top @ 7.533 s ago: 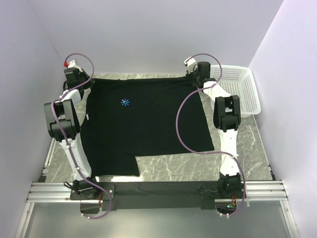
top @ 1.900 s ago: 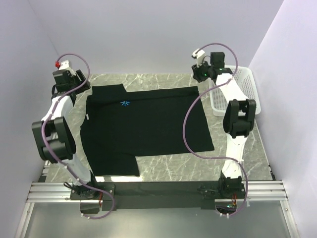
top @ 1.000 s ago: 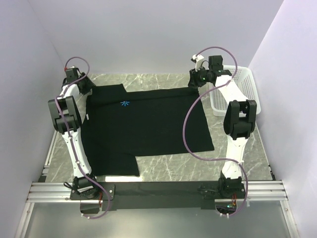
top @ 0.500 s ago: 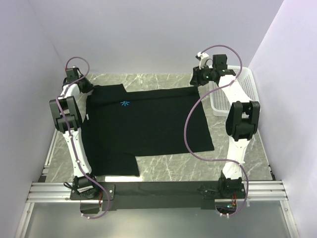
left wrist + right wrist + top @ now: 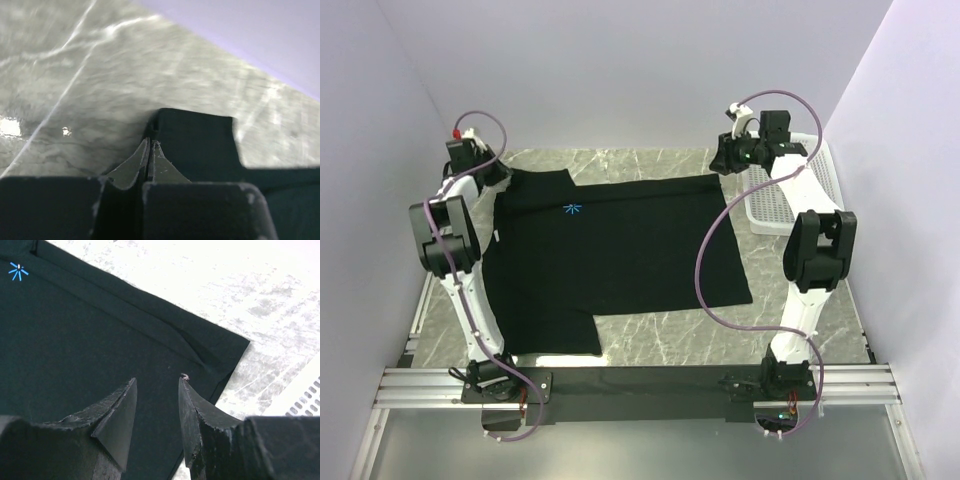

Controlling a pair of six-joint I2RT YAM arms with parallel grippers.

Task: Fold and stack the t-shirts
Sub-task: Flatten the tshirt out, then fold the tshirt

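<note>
Black t-shirt [image 5: 620,250] lying spread flat on the marble surface [image 5: 670,340], between the two arms. Its light-blue starburst logo [image 5: 571,209] sits close to the far edge, left of centre. The far-left portion reaches farther back than the rest of the far edge, and a near-left flap juts toward the arm bases. A long crease runs parallel to the far edge in the right wrist view.

Left hand [image 5: 150,144] at the shirt's far-left corner: fingertips pressed together, meeting at the edge of the cloth. Whether any fabric lies between them cannot be told.

Right hand [image 5: 157,382] above the shirt's far-right corner: fingers held apart with a clear gap, gripping nothing, and the cloth lies flat beneath them.

White perforated basket [image 5: 765,205] on the surface at the far right, just beyond the shirt's right edge and apart from it. The right arm crosses in front of it and hides most of the interior, so its contents cannot be made out. One corner also shows in the right wrist view.
</note>
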